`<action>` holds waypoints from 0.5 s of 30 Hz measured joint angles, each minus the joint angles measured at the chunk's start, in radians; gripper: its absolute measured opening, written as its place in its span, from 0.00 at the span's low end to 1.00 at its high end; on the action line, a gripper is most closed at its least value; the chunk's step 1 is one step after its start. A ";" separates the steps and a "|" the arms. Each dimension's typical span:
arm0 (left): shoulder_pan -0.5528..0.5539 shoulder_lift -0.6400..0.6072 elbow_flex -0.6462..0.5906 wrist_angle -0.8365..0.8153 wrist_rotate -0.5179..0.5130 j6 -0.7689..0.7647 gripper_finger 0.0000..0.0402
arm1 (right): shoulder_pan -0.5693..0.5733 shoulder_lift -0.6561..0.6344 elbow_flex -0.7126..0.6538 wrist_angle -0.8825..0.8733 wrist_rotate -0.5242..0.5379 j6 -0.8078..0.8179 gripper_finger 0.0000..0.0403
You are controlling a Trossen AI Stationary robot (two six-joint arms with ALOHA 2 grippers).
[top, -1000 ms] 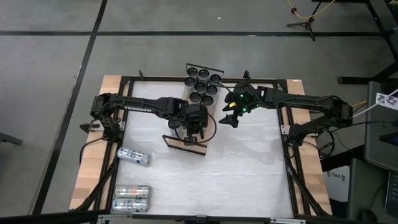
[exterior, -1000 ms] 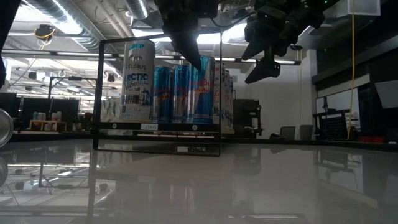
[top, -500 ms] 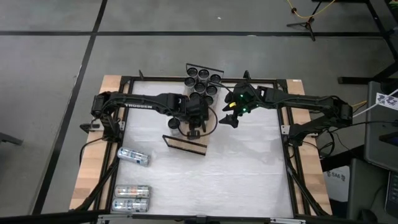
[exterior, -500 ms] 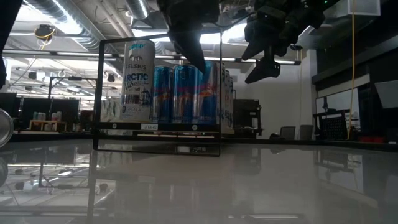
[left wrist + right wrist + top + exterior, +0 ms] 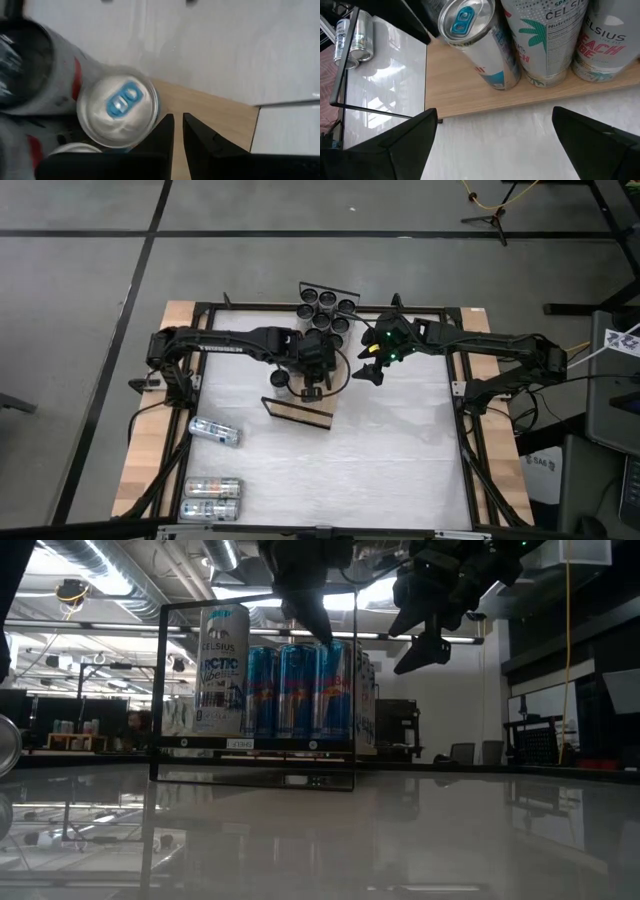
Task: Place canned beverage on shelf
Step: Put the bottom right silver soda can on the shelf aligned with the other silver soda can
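Wood shelf: cans standing at one end
Left gripper: pressed together, empty, above shelf
Right gripper: spread wide, beside cans

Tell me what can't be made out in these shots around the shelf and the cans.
- High view: the left end effector and its arm cover part of the shelf and the cans nearest them.
- Low view: the rear cans are hidden behind the front row; both arms are cut off by the top edge.
- High view: labels on the three lying cans are too small to read.
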 joint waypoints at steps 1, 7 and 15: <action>-0.003 -0.006 0.014 -0.012 0.003 0.000 0.07 | 0.000 0.000 0.000 0.000 0.000 0.000 0.96; -0.031 -0.041 0.122 -0.154 0.053 -0.060 0.07 | 0.000 0.000 0.000 0.000 0.000 0.000 0.96; -0.066 -0.056 0.312 -0.568 0.077 -0.161 0.07 | 0.000 0.000 0.000 0.000 0.000 0.000 0.96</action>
